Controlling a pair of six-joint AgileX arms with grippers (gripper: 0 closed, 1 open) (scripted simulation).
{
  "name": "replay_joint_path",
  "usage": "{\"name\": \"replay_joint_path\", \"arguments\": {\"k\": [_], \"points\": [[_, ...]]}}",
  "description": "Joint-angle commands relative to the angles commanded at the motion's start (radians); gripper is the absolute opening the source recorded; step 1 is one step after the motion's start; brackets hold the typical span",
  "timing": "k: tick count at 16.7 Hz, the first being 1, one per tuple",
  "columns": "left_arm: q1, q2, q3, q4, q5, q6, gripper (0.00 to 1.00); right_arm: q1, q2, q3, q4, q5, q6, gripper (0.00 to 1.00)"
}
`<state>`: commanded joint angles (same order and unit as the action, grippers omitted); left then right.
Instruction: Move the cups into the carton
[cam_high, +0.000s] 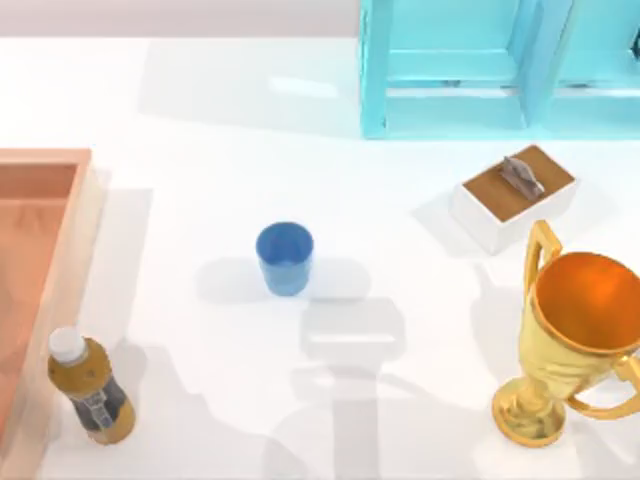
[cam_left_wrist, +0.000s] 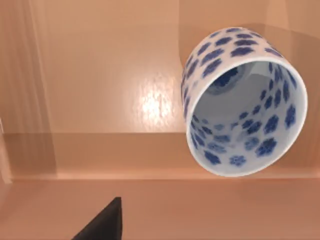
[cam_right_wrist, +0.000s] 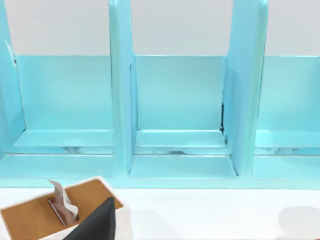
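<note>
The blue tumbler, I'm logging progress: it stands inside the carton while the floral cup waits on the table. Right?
Not quite. The top view shows the blue tumbler standing on the white table, outside the carton. The left wrist view shows the floral cup against the carton's orange-brown floor.

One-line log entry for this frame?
floral cup: inside carton | blue tumbler: upright on table, outside carton | left gripper: over carton | right gripper: near white box
</note>
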<state>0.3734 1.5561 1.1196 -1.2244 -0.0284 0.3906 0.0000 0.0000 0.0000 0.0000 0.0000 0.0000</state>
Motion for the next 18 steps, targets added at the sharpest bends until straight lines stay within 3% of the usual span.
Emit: {"name": "replay_joint_path", "arguments": {"k": [5, 13, 18], "points": [[-0.001, 0.007, 0.041, -0.041, 0.000, 0.001, 1.00, 0.000, 0.000, 0.000, 0.000, 0.000, 0.000, 1.00], [-0.006, 0.003, 0.384, -0.383, 0.001, -0.005, 1.00, 0.000, 0.000, 0.000, 0.000, 0.000, 0.000, 1.00], [-0.004, 0.003, 0.396, -0.395, 0.001, -0.006, 1.00, 0.000, 0.000, 0.000, 0.000, 0.000, 0.000, 1.00]]}}
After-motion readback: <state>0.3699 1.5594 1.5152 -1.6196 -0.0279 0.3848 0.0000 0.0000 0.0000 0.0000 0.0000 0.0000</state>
